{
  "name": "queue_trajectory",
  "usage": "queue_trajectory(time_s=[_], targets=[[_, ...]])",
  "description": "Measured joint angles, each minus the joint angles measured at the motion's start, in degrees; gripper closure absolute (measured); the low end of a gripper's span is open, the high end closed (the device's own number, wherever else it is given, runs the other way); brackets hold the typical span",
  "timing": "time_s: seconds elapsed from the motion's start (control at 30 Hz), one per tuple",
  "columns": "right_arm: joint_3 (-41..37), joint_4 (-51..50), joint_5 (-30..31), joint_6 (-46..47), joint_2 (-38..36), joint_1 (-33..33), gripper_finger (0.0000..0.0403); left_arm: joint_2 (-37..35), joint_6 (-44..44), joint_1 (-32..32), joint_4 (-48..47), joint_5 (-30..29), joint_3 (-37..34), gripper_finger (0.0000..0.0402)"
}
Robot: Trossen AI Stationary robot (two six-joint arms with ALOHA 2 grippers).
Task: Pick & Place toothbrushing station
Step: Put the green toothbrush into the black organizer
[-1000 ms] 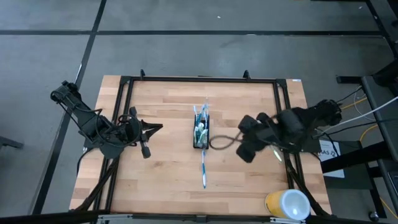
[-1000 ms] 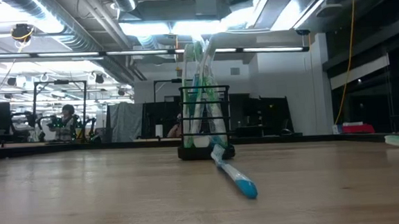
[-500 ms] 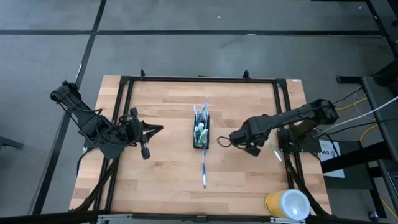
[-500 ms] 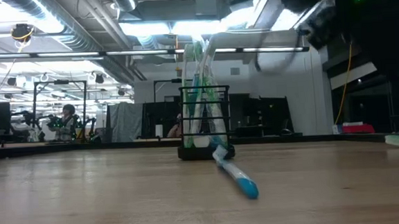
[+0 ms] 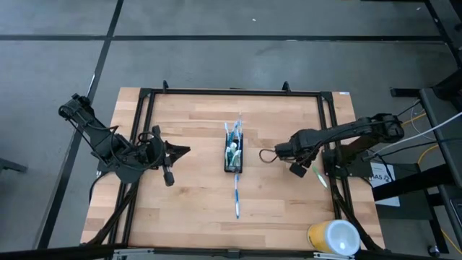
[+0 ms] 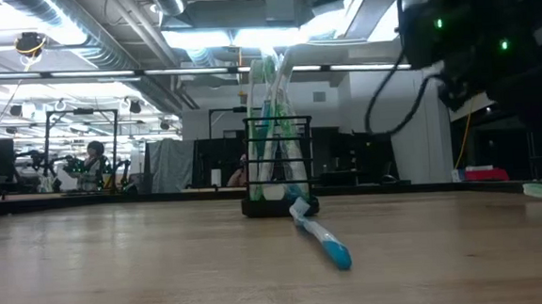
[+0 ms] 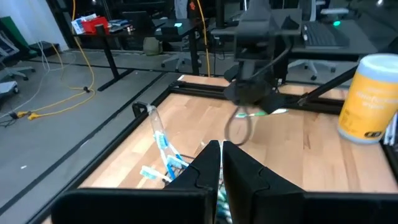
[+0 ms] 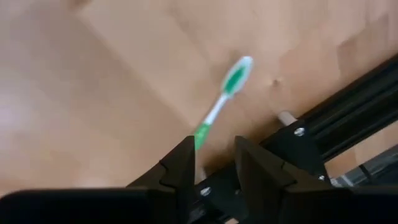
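Partly, right hand (image 8: 211,163) hides green-white toothbrush (image 8: 225,99) handle.

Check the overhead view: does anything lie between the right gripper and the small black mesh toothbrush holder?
No. In the high view only bare wooden tabletop separates the right gripper from the small black mesh holder; the arm's dark cable loop hangs over that stretch.

some legible text — on the white sheet by the right arm's mount

The holder (image 5: 233,155) stands mid-counter (image 5: 188,195), one toothbrush (image 5: 236,196) lying just before it, another (image 5: 318,175) at the right edge.
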Motion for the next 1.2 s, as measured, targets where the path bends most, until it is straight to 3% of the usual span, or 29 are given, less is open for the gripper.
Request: queue_trajectory(time_s=[0.3,0.57,0.83,0.93,1.07,1.2], targets=[[-11.58,8.32,-3.66,-0.25,-4.52,-5.98,0.0236,0.0,4.27,1.4,9.04,-0.02,0.0,0.0386],[-16.78,16.66,-3.82,-0.23,-5.55,-5.96,0.024,-0.02,9.89,3.32,12.5,0.24,2.21,0.0386],[-19.59,21.34,-3.27,-0.03,-5.83,-5.94,0.027,0.0,14.13,4.16,12.35,0.33,4.39,0.0386],[-19.75,22.74,-3.3,-0.04,-5.94,-5.9,0.0304,0.0,14.13,4.84,12.33,0.63,4.42,0.0386],[-19.75,23.56,-3.31,0.18,-5.94,-5.87,0.0378,0.0,14.17,5.14,12.33,0.79,4.44,0.0386],[-18.55,23.18,-2.27,1.32,-6.09,-5.87,0.039,0.0,15.09,5.11,12.31,0.82,4.46,0.0386]])
